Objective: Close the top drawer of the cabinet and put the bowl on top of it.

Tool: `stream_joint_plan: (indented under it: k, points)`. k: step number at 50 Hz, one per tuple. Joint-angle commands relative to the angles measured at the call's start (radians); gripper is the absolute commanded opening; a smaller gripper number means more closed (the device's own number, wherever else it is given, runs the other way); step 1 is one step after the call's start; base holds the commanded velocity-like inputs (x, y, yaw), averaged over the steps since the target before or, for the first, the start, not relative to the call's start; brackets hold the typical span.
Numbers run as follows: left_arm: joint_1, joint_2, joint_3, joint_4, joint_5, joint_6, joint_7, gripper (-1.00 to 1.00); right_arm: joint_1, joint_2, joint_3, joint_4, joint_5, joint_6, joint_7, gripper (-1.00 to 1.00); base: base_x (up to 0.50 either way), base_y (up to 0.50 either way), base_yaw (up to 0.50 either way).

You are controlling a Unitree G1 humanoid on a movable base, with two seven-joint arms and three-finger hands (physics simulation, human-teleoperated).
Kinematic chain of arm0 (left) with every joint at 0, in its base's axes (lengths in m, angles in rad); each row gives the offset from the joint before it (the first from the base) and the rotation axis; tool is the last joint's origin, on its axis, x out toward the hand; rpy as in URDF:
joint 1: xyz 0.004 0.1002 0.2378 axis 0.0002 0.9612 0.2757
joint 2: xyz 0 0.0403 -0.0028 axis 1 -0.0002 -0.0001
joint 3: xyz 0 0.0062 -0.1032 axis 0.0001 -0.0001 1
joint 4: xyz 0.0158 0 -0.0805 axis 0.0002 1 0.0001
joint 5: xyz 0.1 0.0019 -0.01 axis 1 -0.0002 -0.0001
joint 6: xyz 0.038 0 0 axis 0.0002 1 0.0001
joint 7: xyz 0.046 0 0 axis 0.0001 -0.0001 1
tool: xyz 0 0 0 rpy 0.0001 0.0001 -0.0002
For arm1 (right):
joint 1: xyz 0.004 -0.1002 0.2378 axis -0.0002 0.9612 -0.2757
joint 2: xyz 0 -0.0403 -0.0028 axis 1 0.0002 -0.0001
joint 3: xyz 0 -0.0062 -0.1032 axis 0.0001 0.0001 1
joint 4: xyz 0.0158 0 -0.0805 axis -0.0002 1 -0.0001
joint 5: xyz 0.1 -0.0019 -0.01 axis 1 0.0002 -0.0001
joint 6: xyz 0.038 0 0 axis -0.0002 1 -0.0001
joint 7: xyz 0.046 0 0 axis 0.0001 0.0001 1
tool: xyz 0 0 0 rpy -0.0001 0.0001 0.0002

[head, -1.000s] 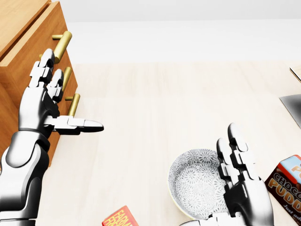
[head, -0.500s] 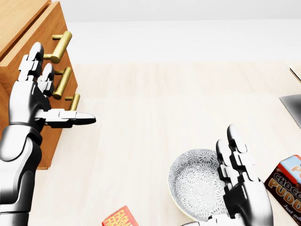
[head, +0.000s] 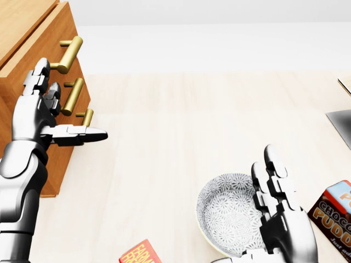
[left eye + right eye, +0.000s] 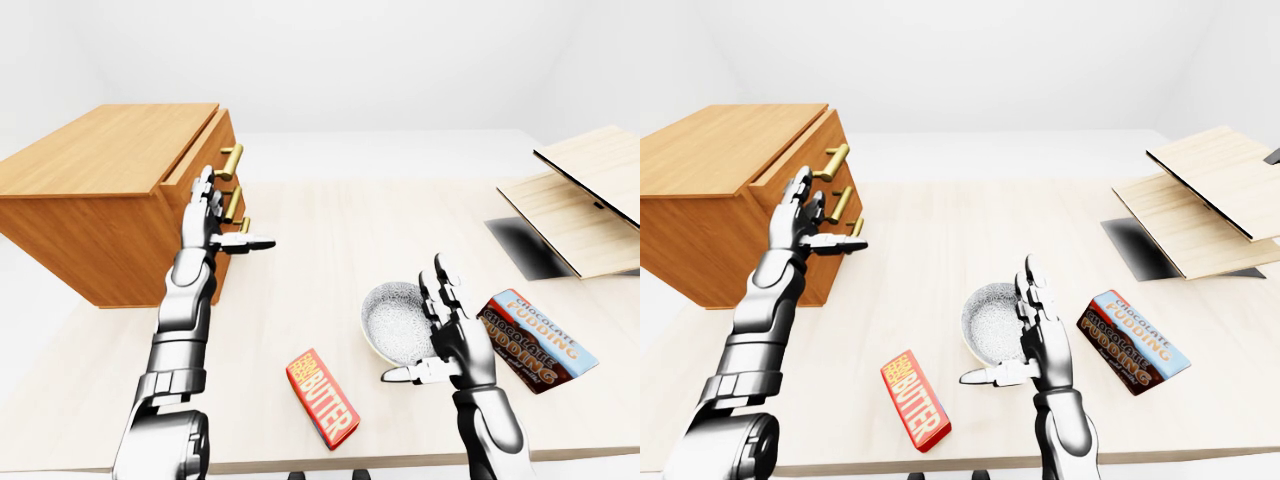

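One table [image 4: 330,225] bears one wooden cabinet [image 4: 100,190], one patterned bowl [image 3: 227,216], one red butter box [image 4: 322,397], one chocolate pudding box [image 4: 535,340] and two pale wooden boards [image 4: 590,190]. The cabinet has three drawers, each with one brass handle; the top handle [image 3: 68,55] sits on the top drawer [image 4: 790,165], whose front appears to stand slightly out from the two below.

All places are given from the bowl, which rests upright on the table. In the left-eye view the cabinet lies up and to the left, well apart; the butter box lies near, down and to the left; the pudding box lies near, to the right; the boards lie far up and to the right.

The left hand [image 3: 34,118] is raised against the cabinet's drawer fronts, up and left of the bowl, two fingers pointing up and apart, thumb stretched sideways toward the bowl's side; contact with the drawers cannot be told. The right hand [image 3: 285,219] stands upright just right of the bowl, fingers spread and straight, thumb reaching left below its rim, gripping nothing.
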Motion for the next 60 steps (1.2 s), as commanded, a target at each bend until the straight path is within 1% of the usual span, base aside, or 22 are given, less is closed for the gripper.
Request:
stream_joint_plan:
  k: [1, 7, 14, 20, 32, 41, 48, 60]
  points:
    - [-0.020, 0.017, 0.010, 0.042, -0.010, 0.000, 0.005, 1.00, -0.001, -0.001, 0.002, 0.002, 0.000, 0.000, 0.000, 1.00, 0.00, 0.00, 0.00]
    - [-0.016, 0.029, 0.020, 0.030, -0.027, 0.000, 0.003, 1.00, -0.004, 0.000, 0.007, 0.011, -0.007, 0.000, -0.004, 1.00, 0.00, 0.00, 0.00]
    - [-0.032, 0.043, 0.028, 0.070, -0.043, 0.000, 0.002, 1.00, -0.003, -0.002, 0.011, 0.013, -0.009, 0.000, -0.007, 1.00, 0.00, 0.00, 0.00]
    - [-0.055, 0.052, 0.029, 0.139, -0.050, 0.000, -0.002, 1.00, -0.007, -0.002, 0.014, 0.024, -0.013, 0.000, -0.009, 1.00, 0.00, 0.00, 0.00]
    - [-0.070, 0.070, 0.034, 0.172, -0.065, 0.000, -0.002, 1.00, -0.004, -0.004, 0.014, 0.022, -0.011, 0.000, -0.009, 1.00, 0.00, 0.00, 0.00]
    - [-0.061, 0.074, 0.038, 0.159, -0.076, 0.000, 0.001, 1.00, -0.004, -0.004, 0.015, 0.020, -0.012, 0.000, -0.009, 1.00, 0.00, 0.00, 0.00]
    - [-0.076, 0.085, 0.043, 0.211, -0.082, 0.000, 0.003, 1.00, -0.009, -0.004, 0.014, 0.023, -0.013, 0.000, -0.010, 1.00, 0.01, 0.00, 0.00]
    - [-0.058, 0.088, 0.044, 0.171, -0.088, 0.000, 0.020, 1.00, -0.006, -0.004, 0.014, 0.016, -0.012, 0.000, -0.011, 1.00, 0.01, 0.00, 0.00]
